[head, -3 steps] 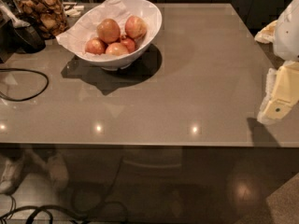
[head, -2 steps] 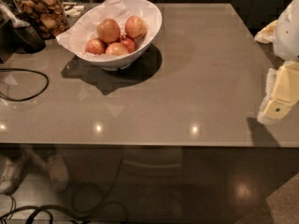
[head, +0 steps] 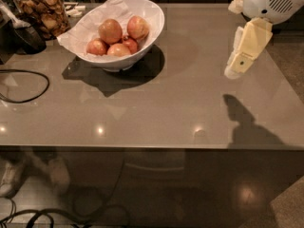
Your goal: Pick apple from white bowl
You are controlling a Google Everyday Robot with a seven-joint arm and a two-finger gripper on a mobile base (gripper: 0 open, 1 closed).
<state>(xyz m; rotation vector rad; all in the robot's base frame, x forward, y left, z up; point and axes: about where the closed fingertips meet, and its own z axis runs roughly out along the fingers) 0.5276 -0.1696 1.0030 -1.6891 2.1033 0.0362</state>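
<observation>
Hanging over the right side of the tabletop (head: pixel 166 108), the tool (head: pixel 240 61) sits well apart from everything else and casts a shadow (head: pixel 242 122) near the front edge; it is open. The white bowl (head: pixel 156 18) stands at the back, left of centre, lined with crumpled white paper (head: pixel 88 27) that spills over its lower rim. The apple (head: pixel 110 31) lies high in the bowl, touching the smaller redder apples (head: pixel 137 26) around it. A glass jar (head: pixel 42 11) of brownish pieces stands just left of the bowl, and a black cable (head: pixel 23 84) loops near the left edge. Bare surface stretches between bowl and tool. The apple is round and golden yellow-orange with a faint red blush.
</observation>
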